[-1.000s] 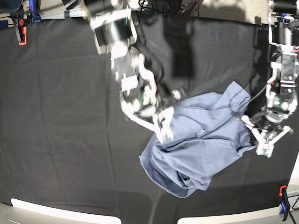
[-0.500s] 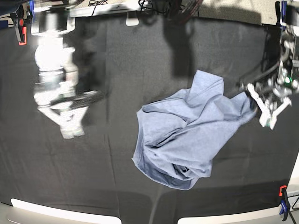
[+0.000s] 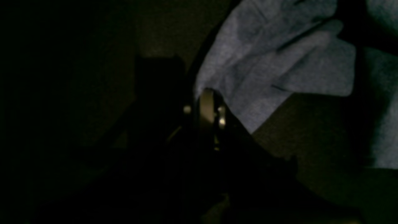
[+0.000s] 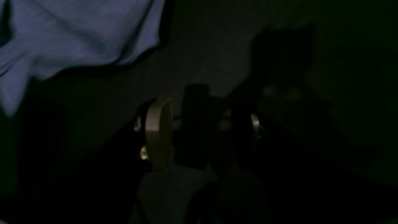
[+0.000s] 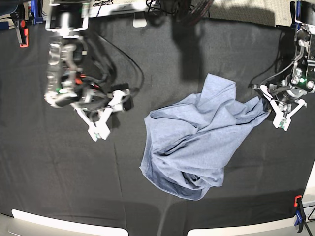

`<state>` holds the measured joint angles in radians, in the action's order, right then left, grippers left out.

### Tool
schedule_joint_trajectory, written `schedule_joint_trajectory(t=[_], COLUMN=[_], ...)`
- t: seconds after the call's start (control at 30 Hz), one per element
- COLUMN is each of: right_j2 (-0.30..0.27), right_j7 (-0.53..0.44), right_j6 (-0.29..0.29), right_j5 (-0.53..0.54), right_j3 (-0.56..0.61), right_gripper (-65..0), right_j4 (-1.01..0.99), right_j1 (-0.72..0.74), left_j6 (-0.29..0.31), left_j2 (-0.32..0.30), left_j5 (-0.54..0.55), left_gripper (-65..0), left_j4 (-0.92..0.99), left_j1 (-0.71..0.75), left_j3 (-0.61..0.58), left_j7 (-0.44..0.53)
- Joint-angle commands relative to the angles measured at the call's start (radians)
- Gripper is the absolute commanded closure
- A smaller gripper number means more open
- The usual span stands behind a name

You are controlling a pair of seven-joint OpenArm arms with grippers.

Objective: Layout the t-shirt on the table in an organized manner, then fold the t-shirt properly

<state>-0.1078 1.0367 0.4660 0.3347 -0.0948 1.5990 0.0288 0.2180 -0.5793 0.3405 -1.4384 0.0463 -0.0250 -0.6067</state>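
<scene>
T-shirt crumpled right of table centre. Left gripper clenched on shirt edge nr right edge. Right gripper released, empty, toward left edge.

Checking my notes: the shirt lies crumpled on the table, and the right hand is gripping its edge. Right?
Not quite. The shirt does lie crumpled on the table, but the base view shows the right hand open and apart from it, over bare cloth.
</scene>
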Motion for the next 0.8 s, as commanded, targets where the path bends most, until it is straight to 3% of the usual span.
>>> schedule_joint_trajectory(t=[0.0,0.1,0.3,0.53,0.77], right_j2=[0.017,0.057,0.117,0.146,0.202], right_j7=[-0.033,-0.067,-0.13,-0.182,-0.187], right_j6=[0.004,-0.004,-0.098,-0.097,-0.098], right_j5=[0.005,-0.047,-0.207,-0.151,-0.179], right_j3=[0.012,0.048,0.076,0.076,0.076], right_gripper=[-30.0,-30.0,-30.0,-29.9,-29.9], right_j4=[0.004,-0.037,-0.149,-0.164,-0.164], right_j1=[0.019,0.02,0.029,0.044,0.06], left_j6=[-0.003,-0.003,-0.003,-0.003,-0.003], left_j2=[-0.019,-0.019,-0.019,-0.019,-0.019], left_j5=[0.002,0.002,0.002,0.002,0.002], left_gripper=[0.0,0.0,0.0,0.0,0.0], left_j4=[-0.015,-0.015,-0.015,-0.015,-0.015], left_j1=[-0.016,-0.016,-0.016,-0.016,-0.016], left_j3=[0.01,0.01,0.01,0.01,0.01], left_j7=[0.016,0.016,0.016,0.024,0.023])
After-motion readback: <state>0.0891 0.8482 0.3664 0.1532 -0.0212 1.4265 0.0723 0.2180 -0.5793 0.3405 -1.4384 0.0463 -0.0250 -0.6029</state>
